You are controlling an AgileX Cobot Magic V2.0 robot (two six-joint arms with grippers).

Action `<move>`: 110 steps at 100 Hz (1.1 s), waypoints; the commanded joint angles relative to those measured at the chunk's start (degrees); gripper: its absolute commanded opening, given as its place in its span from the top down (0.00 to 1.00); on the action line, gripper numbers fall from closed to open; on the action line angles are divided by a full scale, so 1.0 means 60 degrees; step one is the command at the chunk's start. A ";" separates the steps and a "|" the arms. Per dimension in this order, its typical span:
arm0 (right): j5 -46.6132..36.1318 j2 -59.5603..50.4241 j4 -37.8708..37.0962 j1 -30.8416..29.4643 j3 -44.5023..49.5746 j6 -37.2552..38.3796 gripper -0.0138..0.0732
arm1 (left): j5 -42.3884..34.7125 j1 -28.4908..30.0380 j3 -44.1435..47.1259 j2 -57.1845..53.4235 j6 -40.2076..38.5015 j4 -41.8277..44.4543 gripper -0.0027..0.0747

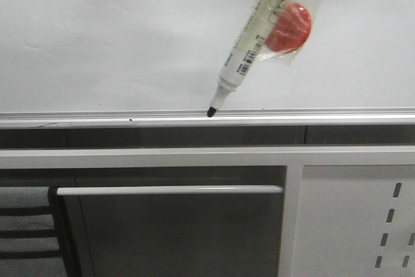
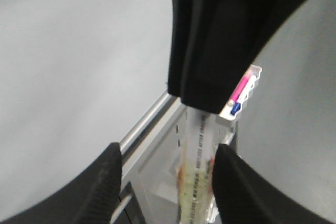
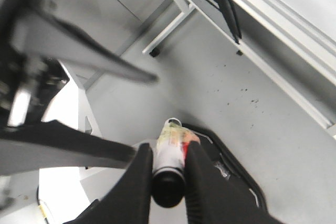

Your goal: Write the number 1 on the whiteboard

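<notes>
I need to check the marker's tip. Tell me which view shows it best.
The front view: the marker slants down, its black tip at the whiteboard rail. The left wrist view shows only the barrel, the right wrist view its rear end between the fingers.

Large plain white whiteboard, smooth and unmarked, upright, silver metal rail along its lower edge

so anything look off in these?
Yes. The marker has a red disc taped to its barrel in clear plastic, and its tip sits at the silver rail rather than on the whiteboard, which shows no stroke.
</notes>
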 commanded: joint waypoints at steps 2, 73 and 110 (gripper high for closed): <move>-0.1028 -0.0718 0.0199 0.0012 0.0253 -0.0043 0.90 | -0.0935 -0.0026 -0.0332 -0.0732 -0.0044 -0.0249 0.44; -0.9647 -0.5062 0.0499 0.1542 0.5462 -0.0266 0.90 | -0.3205 0.1246 0.1719 -0.4371 -0.0044 -0.3368 0.99; -1.1322 -0.4136 0.0141 0.2231 0.5462 -0.0468 0.90 | -0.4031 0.1246 0.1758 -0.4473 -0.0027 -0.3434 0.99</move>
